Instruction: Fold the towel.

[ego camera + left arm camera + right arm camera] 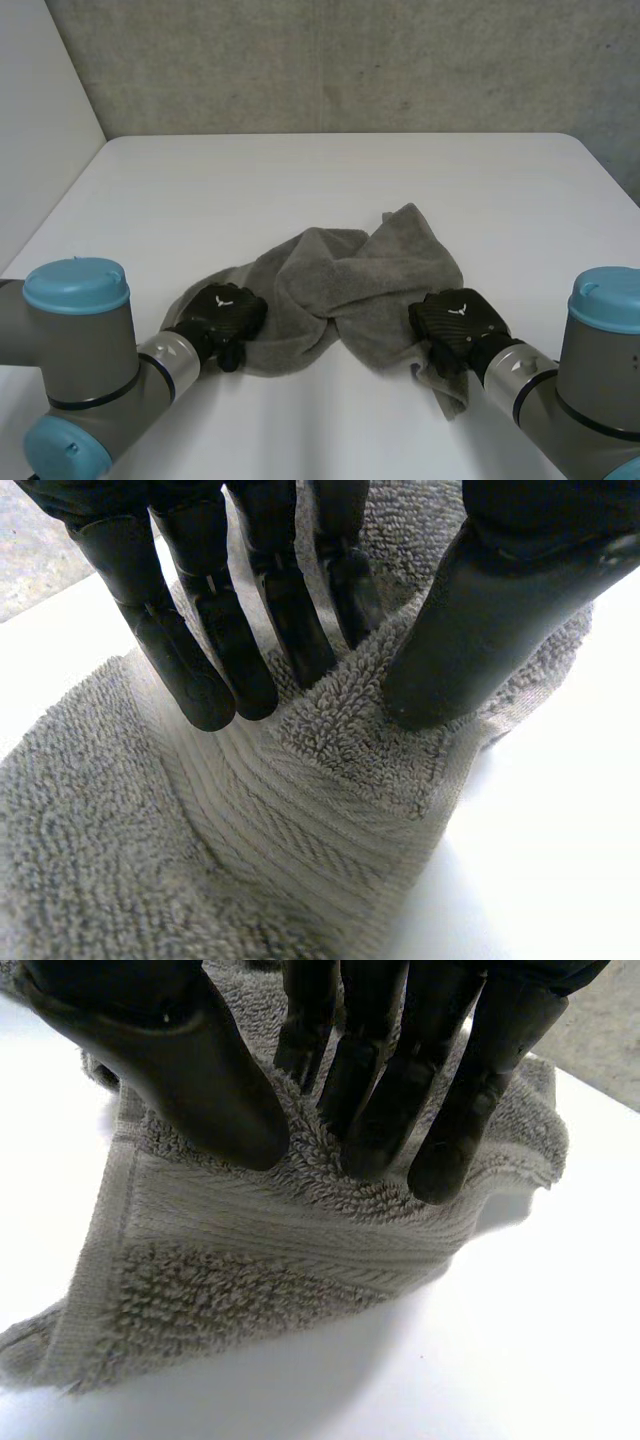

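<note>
A grey towel [345, 290] lies crumpled and bunched toward the middle of the white table [330, 180]. My left hand [222, 316] is on the towel's near left end. In the left wrist view its fingers [205, 630] and thumb [480, 620] pinch a raised fold of the towel [330, 780] by its woven band. My right hand [456, 322] is on the near right end. In the right wrist view its thumb [190, 1070] and fingers [400, 1090] squeeze a ridge of the towel [280, 1250] near its hemmed edge.
A grey wall [340, 60] runs behind the table's far edge. Bare tabletop stretches beyond the towel and along the near edge between my two arms.
</note>
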`<state>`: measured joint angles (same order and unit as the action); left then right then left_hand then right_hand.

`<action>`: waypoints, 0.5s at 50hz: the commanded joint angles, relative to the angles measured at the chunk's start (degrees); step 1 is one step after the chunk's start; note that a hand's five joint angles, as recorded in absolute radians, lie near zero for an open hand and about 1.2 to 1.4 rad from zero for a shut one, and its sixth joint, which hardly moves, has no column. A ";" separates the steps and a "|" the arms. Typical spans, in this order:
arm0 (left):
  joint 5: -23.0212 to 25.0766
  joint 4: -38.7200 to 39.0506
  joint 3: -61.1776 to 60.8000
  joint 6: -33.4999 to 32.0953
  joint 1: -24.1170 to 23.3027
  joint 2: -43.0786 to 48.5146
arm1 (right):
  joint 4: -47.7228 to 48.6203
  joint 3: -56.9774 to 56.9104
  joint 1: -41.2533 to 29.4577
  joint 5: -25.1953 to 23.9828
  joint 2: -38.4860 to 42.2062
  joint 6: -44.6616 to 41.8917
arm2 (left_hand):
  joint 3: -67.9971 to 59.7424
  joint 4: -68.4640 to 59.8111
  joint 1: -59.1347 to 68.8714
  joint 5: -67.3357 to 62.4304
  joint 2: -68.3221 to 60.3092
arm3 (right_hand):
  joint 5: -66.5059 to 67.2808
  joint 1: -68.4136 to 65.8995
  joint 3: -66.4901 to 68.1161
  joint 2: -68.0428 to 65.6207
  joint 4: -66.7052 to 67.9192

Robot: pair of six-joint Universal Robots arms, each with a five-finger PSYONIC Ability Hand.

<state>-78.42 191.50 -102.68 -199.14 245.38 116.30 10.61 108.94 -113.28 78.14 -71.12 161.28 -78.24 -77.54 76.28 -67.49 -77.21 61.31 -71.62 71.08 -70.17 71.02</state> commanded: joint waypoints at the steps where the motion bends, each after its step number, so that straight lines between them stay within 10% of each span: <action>1: -0.07 0.01 2.04 -0.02 0.10 -2.38 | -0.68 -1.45 0.43 0.17 -4.54 -0.27 | -1.76 -2.46 3.72 -2.51 -2.79 | 2.02 -1.71 2.25 -3.16 2.31; 25: 0.11 4.41 -3.67 0.69 5.81 -17.86 | -20.01 -10.86 6.67 -6.86 -15.19 -4.05 | -1.76 -2.46 3.72 -2.51 -2.79 | 1.35 -1.04 1.57 -2.49 1.64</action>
<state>-78.39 192.91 -105.61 -198.78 250.30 96.83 -7.07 98.86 -107.12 73.19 -87.86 159.13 -78.72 -77.54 76.35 -67.88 -77.43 61.31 -71.62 71.08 -70.17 71.02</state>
